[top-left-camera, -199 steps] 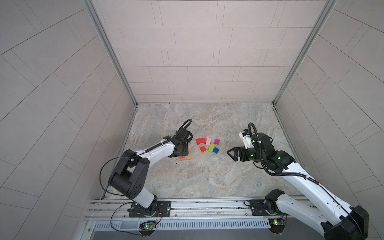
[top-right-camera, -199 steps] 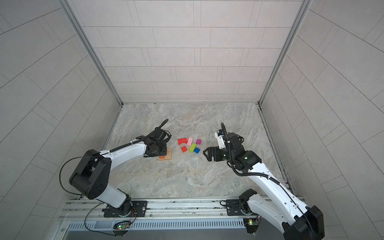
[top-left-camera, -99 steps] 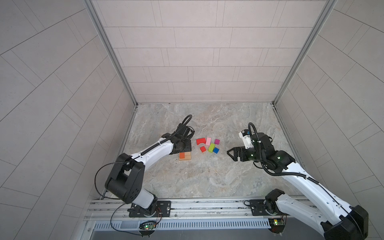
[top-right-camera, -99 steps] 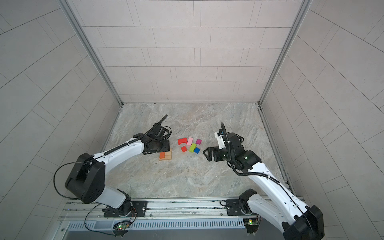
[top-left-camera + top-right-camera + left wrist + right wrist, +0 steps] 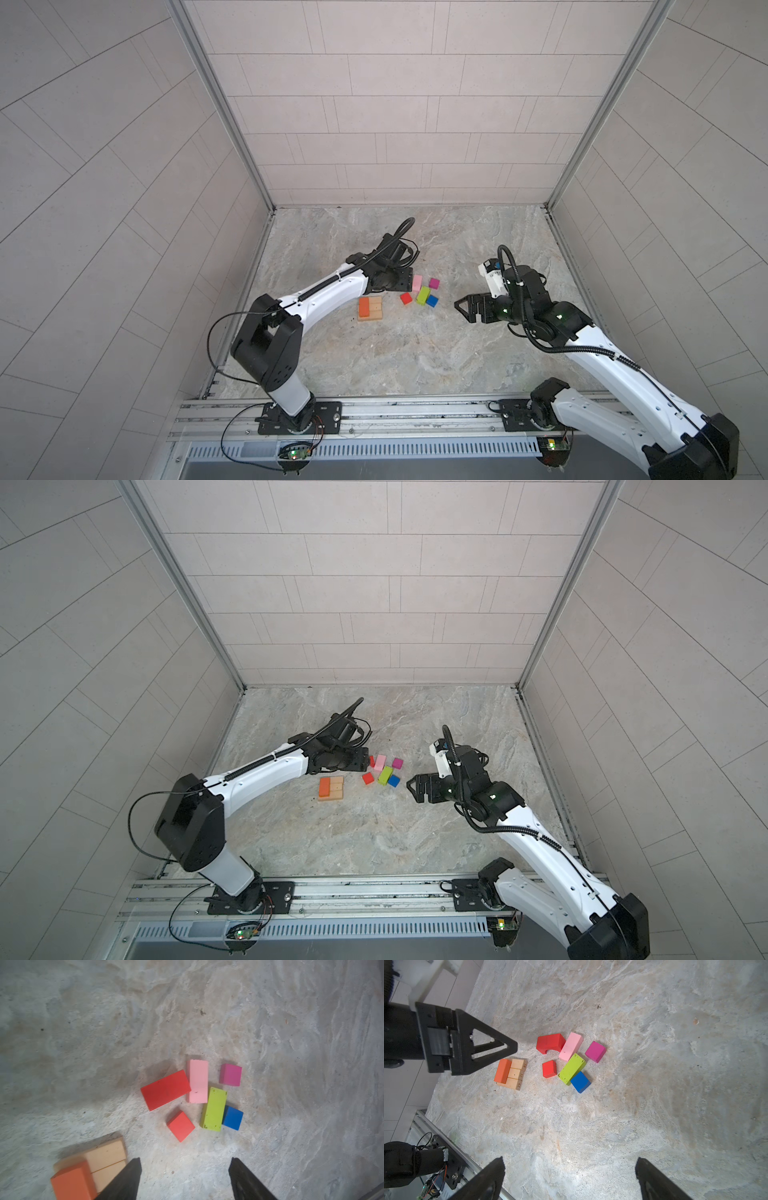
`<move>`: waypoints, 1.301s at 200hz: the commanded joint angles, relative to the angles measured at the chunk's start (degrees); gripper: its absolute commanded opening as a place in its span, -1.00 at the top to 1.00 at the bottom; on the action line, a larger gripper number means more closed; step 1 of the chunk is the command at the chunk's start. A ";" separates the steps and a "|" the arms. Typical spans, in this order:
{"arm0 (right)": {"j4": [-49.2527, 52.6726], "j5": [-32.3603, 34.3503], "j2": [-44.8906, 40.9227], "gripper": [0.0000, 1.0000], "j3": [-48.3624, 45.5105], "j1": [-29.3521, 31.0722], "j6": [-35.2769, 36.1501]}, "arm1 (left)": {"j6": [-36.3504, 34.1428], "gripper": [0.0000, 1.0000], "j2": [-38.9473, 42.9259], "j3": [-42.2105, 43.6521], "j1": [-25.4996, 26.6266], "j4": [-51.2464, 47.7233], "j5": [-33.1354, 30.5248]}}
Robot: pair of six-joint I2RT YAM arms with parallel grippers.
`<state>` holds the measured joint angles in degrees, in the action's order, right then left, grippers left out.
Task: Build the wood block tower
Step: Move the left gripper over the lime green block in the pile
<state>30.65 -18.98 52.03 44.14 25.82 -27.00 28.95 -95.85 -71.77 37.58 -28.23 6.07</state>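
The tower stands as three tan bars side by side with an orange oblong across one end. To its right lie the loose wood blocks: red arch, pink oblong, lime oblong, red cube, blue cube and magenta cube. My left gripper hovers open and empty over the arch, which it hides in a top view. My right gripper is wide open, right of the blocks.
The marble floor is boxed in by tiled walls on three sides. A metal rail with both arm bases runs along the front edge. The left arm's white link passes just left of the tan bars.
The left gripper opened, left the orange oblong on the tan bars, and moved back and right toward the loose blocks. The right arm has not moved.
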 commanded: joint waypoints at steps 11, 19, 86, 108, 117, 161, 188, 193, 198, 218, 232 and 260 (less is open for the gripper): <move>2.54 1.69 -2.49 -0.99 1.72 -0.06 1.05 | -2.15 -0.34 -5.56 -5.50 2.17 -0.34 1.42; 2.90 1.92 -2.84 -0.99 1.69 -0.07 1.16 | -2.23 -0.30 -6.86 -6.78 2.68 -0.34 1.69; 4.01 2.44 -3.87 -0.99 1.65 -0.16 1.60 | -3.15 -0.12 -14.11 -12.29 4.93 -0.51 0.53; 4.06 2.46 -3.87 -0.99 1.63 -0.16 1.60 | -2.85 -0.08 -16.13 -13.19 5.46 -1.10 0.27; 4.14 2.46 -3.95 -0.98 1.61 -0.16 1.60 | -2.84 -0.06 -16.90 -13.61 5.57 -1.37 0.13; 4.41 2.50 -4.15 -0.99 1.52 -0.23 1.97 | -2.85 -0.04 -19.64 -14.10 5.75 -2.00 -1.03; 4.72 2.55 -4.04 -0.99 1.94 -0.25 2.42 | -2.85 -0.02 -21.16 -14.23 5.75 -1.98 -1.14; 4.76 2.56 -4.06 -0.99 2.04 -0.33 2.48 | -2.85 -0.01 -21.40 -14.28 5.74 -2.01 -1.07; 4.85 2.68 -4.07 -0.99 2.11 -0.33 2.56 | -2.91 -0.01 -21.63 -14.33 5.74 -2.01 -1.06; 5.29 2.93 -4.13 -0.99 2.27 -0.34 2.87 | -3.10 0.00 -22.11 -14.28 5.74 -2.01 -0.95; 5.47 3.03 -4.22 -0.99 2.24 -0.42 3.00 | -3.15 0.01 -22.55 -14.21 5.69 -1.96 -0.79; 5.47 2.95 -4.05 -0.99 2.33 -0.51 3.10 | -3.29 0.02 -23.31 -14.10 6.01 -1.67 -0.53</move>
<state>34.94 -16.91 48.62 44.58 25.69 -24.82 26.85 -117.99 -84.64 42.96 -29.06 5.98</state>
